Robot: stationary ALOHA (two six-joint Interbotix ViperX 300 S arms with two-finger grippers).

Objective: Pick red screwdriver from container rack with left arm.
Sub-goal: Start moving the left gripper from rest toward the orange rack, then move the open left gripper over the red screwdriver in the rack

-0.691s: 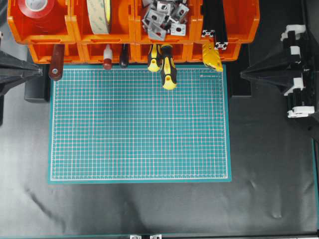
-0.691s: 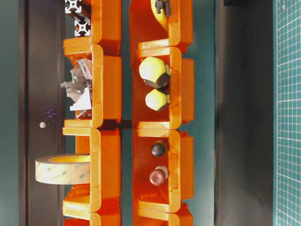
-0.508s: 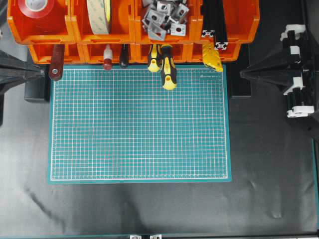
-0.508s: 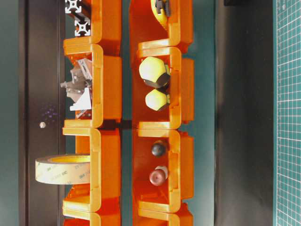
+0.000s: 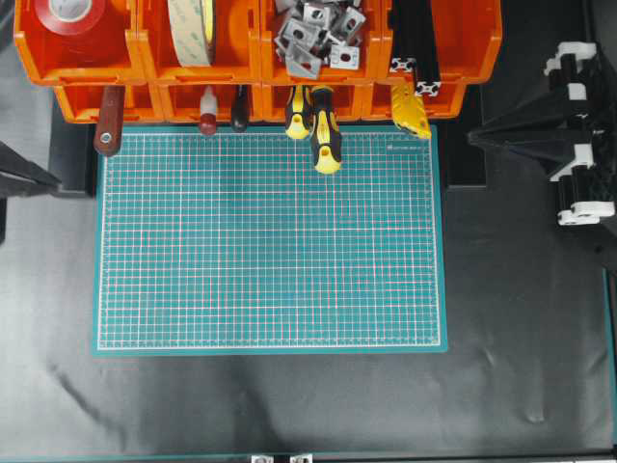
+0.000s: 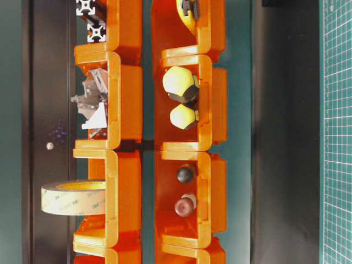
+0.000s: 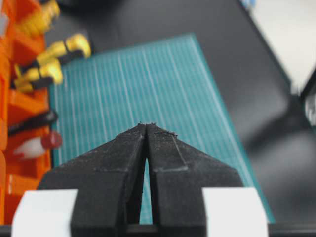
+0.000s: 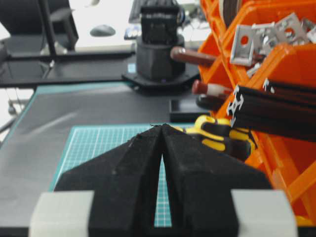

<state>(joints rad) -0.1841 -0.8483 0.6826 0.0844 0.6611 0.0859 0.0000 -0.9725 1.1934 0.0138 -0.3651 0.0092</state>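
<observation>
Left gripper [image 7: 146, 129] — now drawn back toward the left edge of the overhead frame, less of it showing than a moment ago; judged the start of the reach, nothing picked. Jaws pressed together, empty, tip pointing out over the green mat [image 5: 270, 236].

Red screwdriver [image 5: 207, 111] — upper left, handle poking from the lower row of the container rack [image 5: 145, 48], untouched.

Right gripper [image 8: 162, 129] — right edge (slightly shifted), jaws closed, holding nothing.
</observation>
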